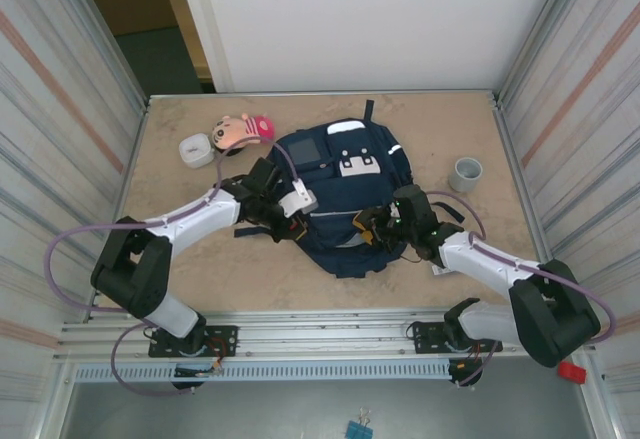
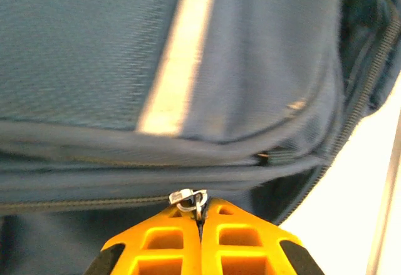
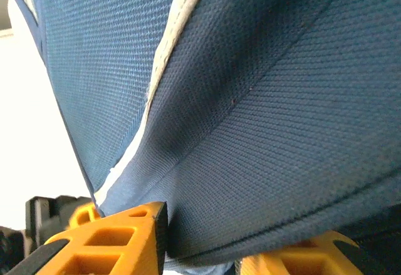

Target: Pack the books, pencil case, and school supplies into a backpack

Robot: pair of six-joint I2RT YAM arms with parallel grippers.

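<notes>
The navy backpack [image 1: 340, 174] lies flat in the middle of the table, white patch up. My left gripper [image 1: 291, 222] is at its left side, shut on a small metal zipper pull [image 2: 190, 198] that sits at the orange fingertips [image 2: 169, 225]. My right gripper [image 1: 367, 227] is at the backpack's lower front, and a fold of blue fabric [image 3: 263, 162] lies between its two orange fingers [image 3: 125, 237]. A pink pencil case [image 1: 246, 130] with a cartoon face lies on the table beyond the backpack's top left corner. The books and school supplies are out of view.
A white rounded box [image 1: 196, 149] sits next to the pencil case at the back left. A grey cup [image 1: 465, 174] stands to the right of the backpack. Metal walls close in the table [image 1: 300, 269] on both sides.
</notes>
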